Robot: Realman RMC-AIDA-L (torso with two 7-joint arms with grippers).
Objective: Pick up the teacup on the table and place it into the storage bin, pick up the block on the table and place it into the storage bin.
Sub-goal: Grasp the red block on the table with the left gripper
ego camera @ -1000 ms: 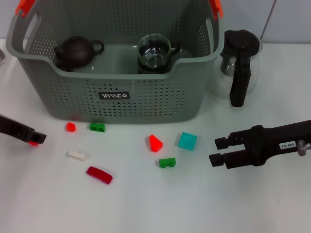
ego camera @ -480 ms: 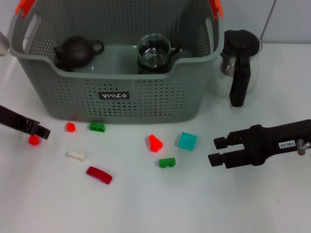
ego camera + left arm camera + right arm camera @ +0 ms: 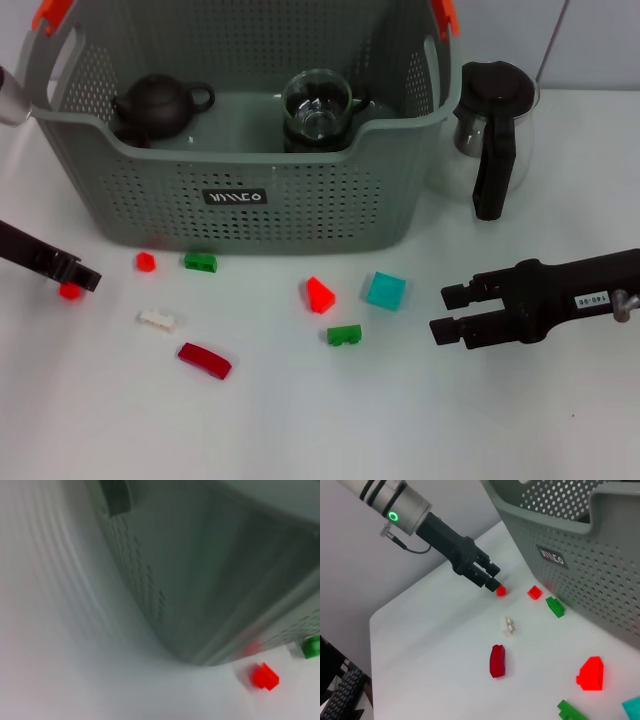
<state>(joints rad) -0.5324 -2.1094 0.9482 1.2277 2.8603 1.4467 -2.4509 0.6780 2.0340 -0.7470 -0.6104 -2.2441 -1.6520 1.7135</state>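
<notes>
Judging by the glass teacup (image 3: 317,106) already sitting inside the storage bin (image 3: 240,205), the first half looks done. My left gripper (image 3: 72,277) is at a small red block (image 3: 69,291) left of the bin; whether it grips I cannot tell. My right gripper (image 3: 450,311) waits open. Every block remains on the table (image 3: 300,430).

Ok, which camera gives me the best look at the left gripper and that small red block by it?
The right wrist view: the left gripper and small red block show unobstructed. The head view crops the gripper at its edge; the left wrist view misses both.
</notes>
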